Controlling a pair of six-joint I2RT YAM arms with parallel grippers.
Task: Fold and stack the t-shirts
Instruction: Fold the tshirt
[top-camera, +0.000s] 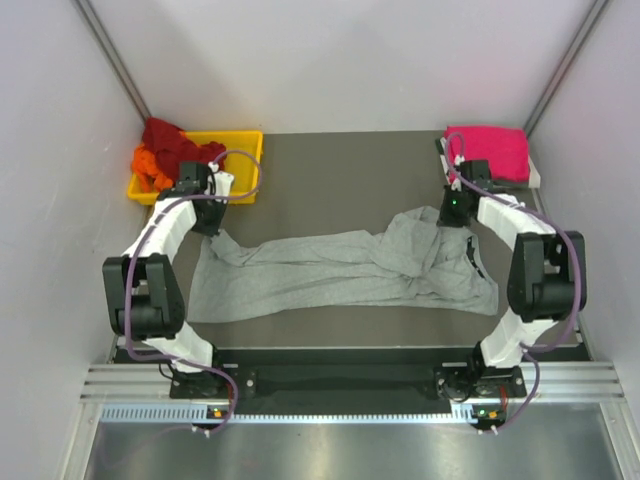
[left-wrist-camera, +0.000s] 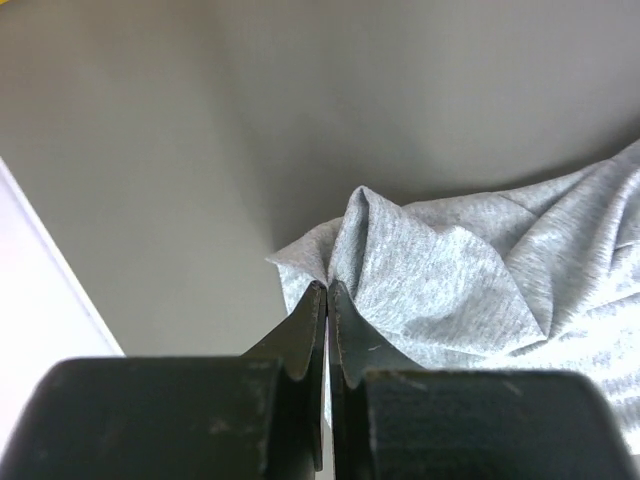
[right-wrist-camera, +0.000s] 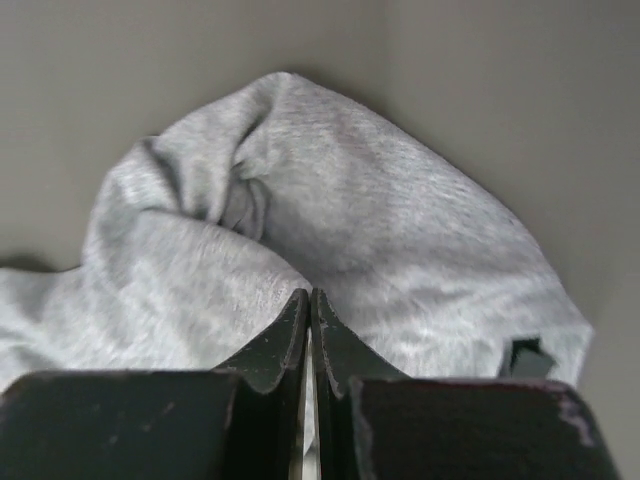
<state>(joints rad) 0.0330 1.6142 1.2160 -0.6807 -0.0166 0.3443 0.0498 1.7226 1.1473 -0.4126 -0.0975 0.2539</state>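
Left gripper (left-wrist-camera: 327, 287) clamped tight on light heather-grey cloth t-shirt (top-camera: 340, 270) corner at 9 o'clock — right gripper (right-wrist-camera: 309, 292) pinched shut on its bunched fold at 2 o'clock.

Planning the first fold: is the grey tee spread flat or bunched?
Bunched: the grey tee lies rumpled, cloth overlapping at its right end.

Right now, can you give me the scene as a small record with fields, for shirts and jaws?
grey tee: crumpled, stretched across the middle
left jaws: shut on grey tee's far left corner
right jaws: shut on grey tee's bunched fold near its right end
pink tee: folded, far right
red tee, orange tee: heaped in yellow tray, far left
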